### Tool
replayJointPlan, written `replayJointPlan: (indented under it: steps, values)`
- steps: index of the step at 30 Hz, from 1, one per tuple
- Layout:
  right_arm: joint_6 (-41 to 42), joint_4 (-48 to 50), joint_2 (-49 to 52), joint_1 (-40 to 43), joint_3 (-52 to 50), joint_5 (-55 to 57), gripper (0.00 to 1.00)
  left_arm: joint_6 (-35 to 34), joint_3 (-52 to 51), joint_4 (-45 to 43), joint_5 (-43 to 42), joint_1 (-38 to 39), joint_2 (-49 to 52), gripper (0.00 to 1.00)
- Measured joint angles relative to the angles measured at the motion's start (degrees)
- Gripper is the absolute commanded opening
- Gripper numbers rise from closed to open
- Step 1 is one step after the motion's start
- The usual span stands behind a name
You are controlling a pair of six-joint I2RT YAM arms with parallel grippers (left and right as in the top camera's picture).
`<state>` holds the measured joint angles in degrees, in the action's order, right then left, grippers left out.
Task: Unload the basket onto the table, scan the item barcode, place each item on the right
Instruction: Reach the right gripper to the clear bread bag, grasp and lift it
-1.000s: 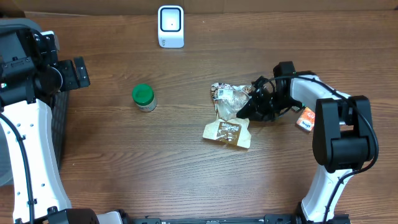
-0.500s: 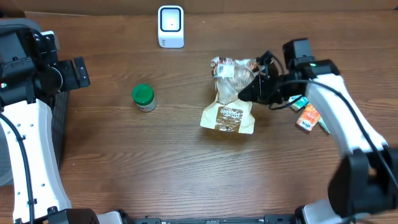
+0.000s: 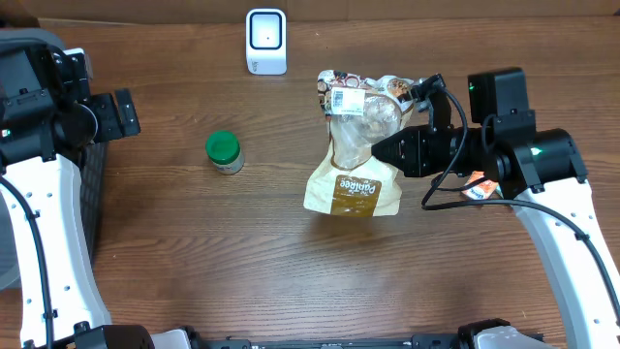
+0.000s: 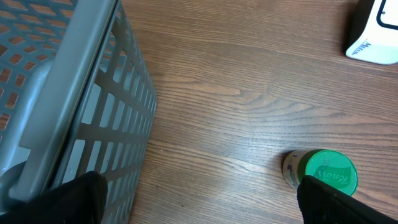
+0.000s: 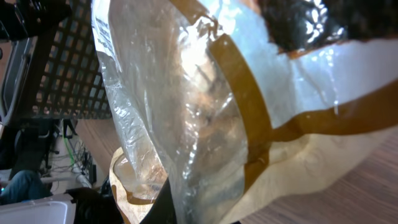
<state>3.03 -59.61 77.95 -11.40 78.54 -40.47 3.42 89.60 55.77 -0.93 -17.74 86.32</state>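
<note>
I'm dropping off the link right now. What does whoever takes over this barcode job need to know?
Left claw: open, empty, beside the basket at the table's left edge.
Right claw: shut on the snack bag, gripping its clear upper part.
Scanner: at the far edge, to the left of the bag and apart from it.
Done: bag grasped.
Left: present the bag's white label to the scanner.
The green-lidded jar and the orange packet lie on the table.

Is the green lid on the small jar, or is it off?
On. The green lid covers the top of the jar in the overhead view, and the left wrist view shows the same.
</note>
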Motion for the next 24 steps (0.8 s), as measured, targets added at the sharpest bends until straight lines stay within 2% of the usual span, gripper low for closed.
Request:
replayJointPlan:
  steps: [24]
  values:
    - [2.75,0.48,0.00,-2.19,0.00,-0.02,0.04,0.00,0.00,0.00,0.00,0.00,0.00,1.00]
